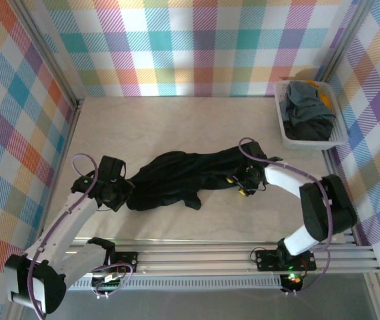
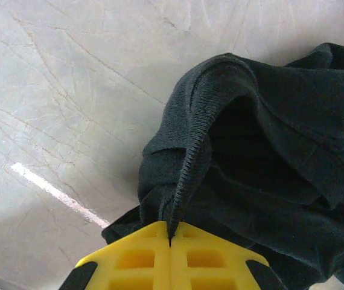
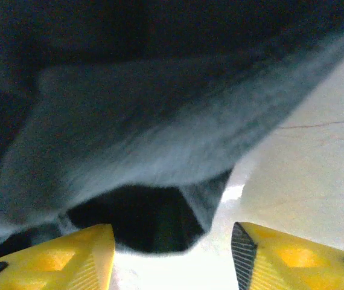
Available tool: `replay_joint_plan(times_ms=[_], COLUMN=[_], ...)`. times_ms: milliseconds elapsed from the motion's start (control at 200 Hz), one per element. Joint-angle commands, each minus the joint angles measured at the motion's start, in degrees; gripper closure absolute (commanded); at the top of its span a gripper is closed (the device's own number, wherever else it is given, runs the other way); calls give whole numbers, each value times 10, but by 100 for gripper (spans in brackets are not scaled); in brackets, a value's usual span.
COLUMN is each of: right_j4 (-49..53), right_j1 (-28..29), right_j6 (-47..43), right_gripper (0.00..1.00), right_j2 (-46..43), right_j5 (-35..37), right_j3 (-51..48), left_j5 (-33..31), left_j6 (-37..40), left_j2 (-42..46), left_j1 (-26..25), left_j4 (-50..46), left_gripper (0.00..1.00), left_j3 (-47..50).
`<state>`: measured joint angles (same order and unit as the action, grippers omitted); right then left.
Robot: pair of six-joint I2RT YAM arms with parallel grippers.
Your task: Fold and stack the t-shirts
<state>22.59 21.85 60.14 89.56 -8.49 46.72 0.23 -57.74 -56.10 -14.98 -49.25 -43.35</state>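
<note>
A large black t-shirt (image 1: 183,175) lies bunched in a long heap across the near middle of the table. At the heap's left end, my left gripper (image 1: 127,193) is shut on it. In the left wrist view the yellow jaws (image 2: 170,241) meet on a stitched edge of the black t-shirt (image 2: 268,157). My right gripper (image 1: 238,183) is at the heap's right end, open. In the right wrist view a fold of the black t-shirt (image 3: 148,121) hangs just ahead of the gripper (image 3: 172,235), nearer the left finger. More t-shirts (image 1: 307,110), grey-blue, dark and yellow-orange, are piled at the back right.
The white slatted basket (image 1: 287,137) holding those shirts stands against the right wall. Plaid walls enclose the table on three sides. Pale bare tabletop (image 1: 177,123) stretches behind the black shirt.
</note>
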Motion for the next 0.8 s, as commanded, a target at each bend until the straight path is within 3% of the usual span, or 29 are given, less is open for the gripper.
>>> replay_joint_plan(times_ms=[0, 60, 160, 420, 635, 795], right_j4=[-34, -34, -9, 54, 32, -4], right_j1=[3, 2, 2, -25, -66, -81], right_j6=[72, 77, 48, -108, -188, -221], right_gripper=[52, 64, 100, 100, 100, 100], right_j2=[28, 36, 18, -66, -111, -173], right_j5=[-34, -33, 1, 78, 90, 104], right_j3=[15, 26, 62, 228, 341, 360], left_j5=[12, 17, 30, 50, 70, 51], left_j6=[10, 13, 17, 6, -31, -48], left_j2=[2, 3, 3, -22, -63, -52], left_j1=[7, 7, 7, 31, 82, 100], left_j4=[12, 18, 37, 109, 185, 216], left_gripper=[100, 100, 100, 100, 100, 100], left_j3=[6, 5, -8, -160, -289, -363])
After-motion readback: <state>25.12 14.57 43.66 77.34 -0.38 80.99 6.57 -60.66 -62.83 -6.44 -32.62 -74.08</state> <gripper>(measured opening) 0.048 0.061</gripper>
